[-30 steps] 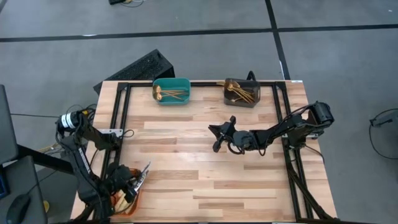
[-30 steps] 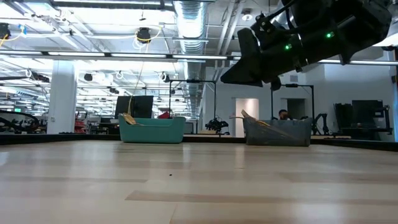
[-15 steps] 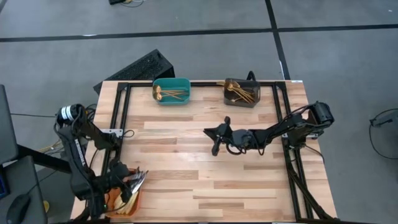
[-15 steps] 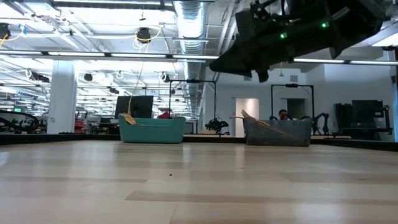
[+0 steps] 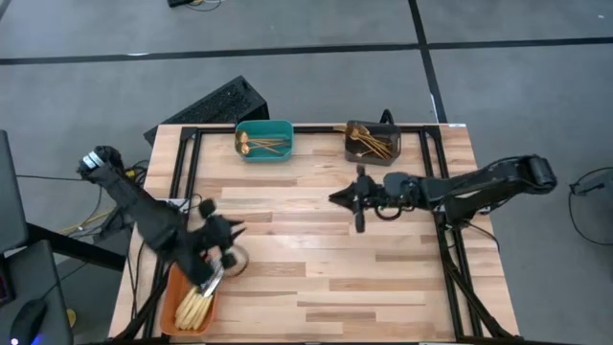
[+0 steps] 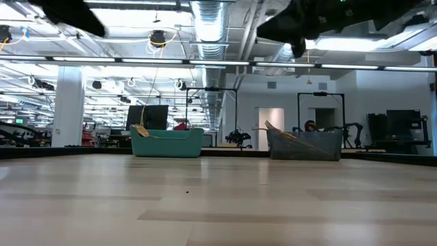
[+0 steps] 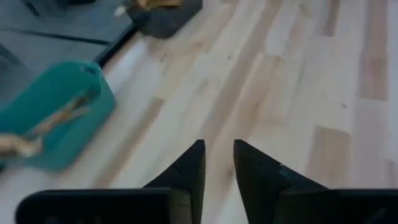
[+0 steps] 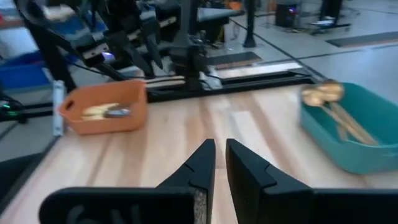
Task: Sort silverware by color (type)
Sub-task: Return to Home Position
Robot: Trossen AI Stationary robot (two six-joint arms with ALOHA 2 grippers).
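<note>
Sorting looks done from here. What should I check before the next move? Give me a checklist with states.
1. Left gripper empty: ok, nothing between its fingers.
2. Right gripper empty: ok.
3. No loose pieces on the table: ok, none shows in the high view.
4. Knives inside the orange bin: ok.
5. Teal bin and dark grey bin hold one type each: cannot tell.
6. Arms pulled back: not ok, both grippers hang over the table.

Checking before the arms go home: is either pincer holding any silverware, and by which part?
Nothing is held. The left pincer and right pincer are both slightly open, only bare table showing between.
</note>
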